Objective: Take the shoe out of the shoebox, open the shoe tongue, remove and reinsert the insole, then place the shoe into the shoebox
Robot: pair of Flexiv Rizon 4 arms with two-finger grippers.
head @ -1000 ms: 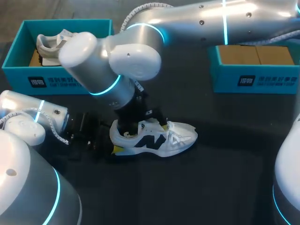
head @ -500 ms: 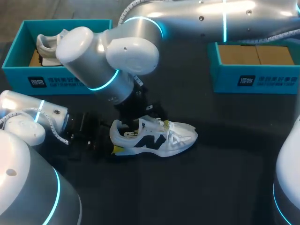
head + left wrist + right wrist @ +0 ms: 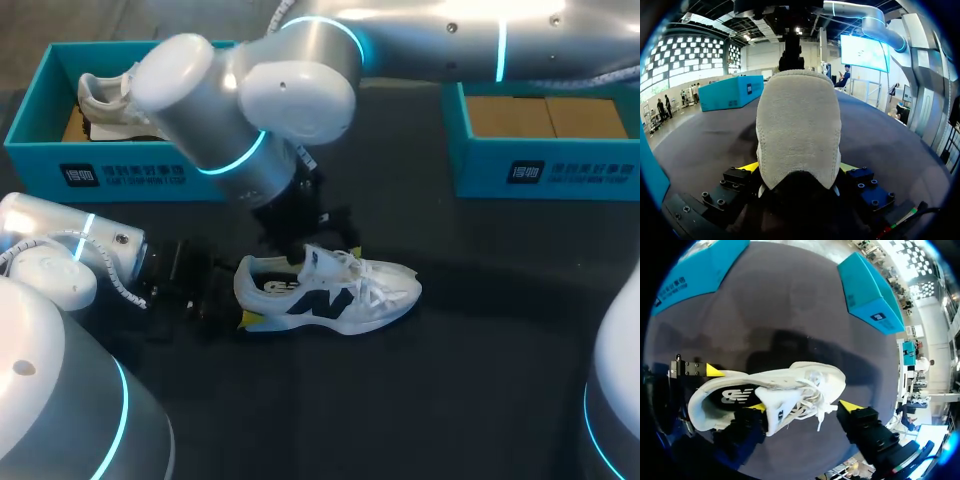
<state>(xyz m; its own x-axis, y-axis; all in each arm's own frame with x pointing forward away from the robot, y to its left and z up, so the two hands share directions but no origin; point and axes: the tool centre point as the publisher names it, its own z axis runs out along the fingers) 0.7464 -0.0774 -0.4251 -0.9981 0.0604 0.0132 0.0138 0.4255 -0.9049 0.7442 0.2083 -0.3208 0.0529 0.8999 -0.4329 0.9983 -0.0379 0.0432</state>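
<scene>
Teal shoebox (image 3: 120, 172) at the far left of the table (image 3: 480, 380), with a second sneaker (image 3: 105, 92) inside. The right arm (image 3: 250, 110) hides the box's right end in the head view. Another teal box (image 3: 545, 165) sits far right.

White sneaker (image 3: 335, 292) stands on its sole mid-table, between the boxes.

Left gripper (image 3: 799, 167) is clamped on the heel from both sides. Right gripper (image 3: 804, 406) is above the tongue (image 3: 777, 410), fingers spread wide, gripping nothing.

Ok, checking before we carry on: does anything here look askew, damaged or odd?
Nothing stands out. The shoe sits upright, heel held by the left gripper; its tongue is lifted and laces loose, which suits the task.
</scene>
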